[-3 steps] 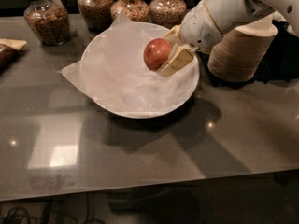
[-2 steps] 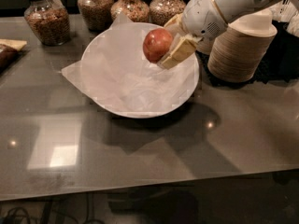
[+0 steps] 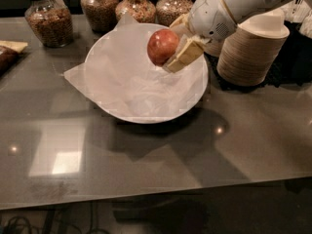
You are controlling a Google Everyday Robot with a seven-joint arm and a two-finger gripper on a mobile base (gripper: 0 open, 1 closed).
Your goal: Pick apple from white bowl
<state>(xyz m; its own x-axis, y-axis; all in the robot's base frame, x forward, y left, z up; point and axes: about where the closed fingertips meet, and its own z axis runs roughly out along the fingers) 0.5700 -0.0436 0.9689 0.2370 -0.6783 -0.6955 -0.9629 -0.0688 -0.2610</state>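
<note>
The red-orange apple (image 3: 162,46) is held in my gripper (image 3: 171,45), lifted above the right half of the white bowl (image 3: 117,108). The gripper's beige fingers (image 3: 184,56) are shut on the apple, one in front and one behind it. My white arm reaches in from the upper right. The wide, shallow bowl is lined with crinkled white paper (image 3: 122,72) that sticks out at its left and back. It stands on the dark grey table (image 3: 146,160), and nothing else shows inside it.
A tall stack of beige paper bowls (image 3: 251,50) stands just right of the bowl, under my arm. Several glass jars of grains (image 3: 48,21) line the back edge. A wrapped snack (image 3: 9,52) lies at the far left.
My gripper has lifted the apple slightly farther up above the bowl; it now hangs higher over the bowl's right side.
</note>
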